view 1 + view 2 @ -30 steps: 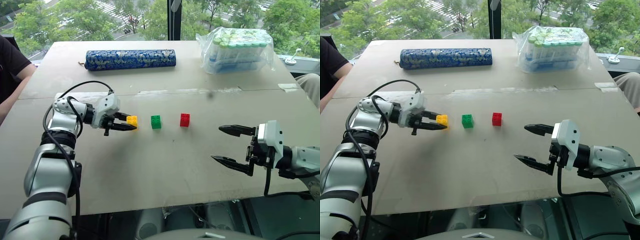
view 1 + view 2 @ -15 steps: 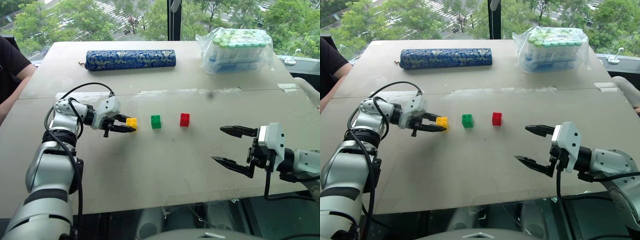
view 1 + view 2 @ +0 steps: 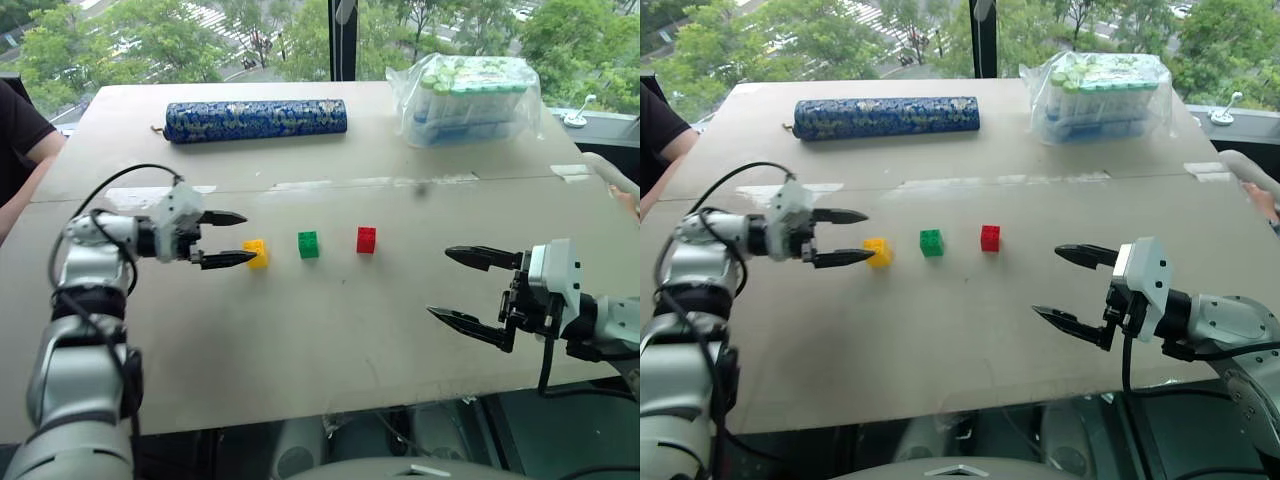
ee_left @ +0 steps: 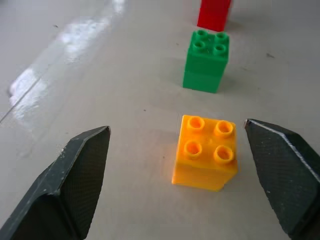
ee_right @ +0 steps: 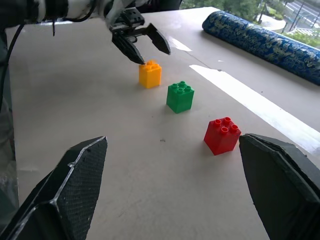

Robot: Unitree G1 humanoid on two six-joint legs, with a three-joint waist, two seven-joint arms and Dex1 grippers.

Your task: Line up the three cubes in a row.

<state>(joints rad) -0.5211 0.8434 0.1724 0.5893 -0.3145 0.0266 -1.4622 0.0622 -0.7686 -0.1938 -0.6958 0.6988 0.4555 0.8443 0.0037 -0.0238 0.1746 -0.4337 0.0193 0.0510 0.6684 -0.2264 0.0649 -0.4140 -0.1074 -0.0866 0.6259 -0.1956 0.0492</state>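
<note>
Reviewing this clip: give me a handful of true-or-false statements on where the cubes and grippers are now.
1. The yellow cube sits on the table, gripped by nothing. True.
2. The green cube stands between yellow and the red cube. True.
3. The left gripper is shut. False: its jaws are open, beside yellow.
4. The right gripper holds red. False: it is open and empty.
5. The cubes touch each other. False: gaps separate them.

On the table [image 3: 300,340] we see the three cubes [image 3: 308,245] standing in a row across the middle, apart from one another. Our left gripper [image 3: 236,238] sits just left of the row's left end, our right gripper [image 3: 462,286] well to the right and nearer us. Behind lie a long roll [image 3: 255,120] at left and a wrapped bottle pack [image 3: 472,98] at right.
</note>
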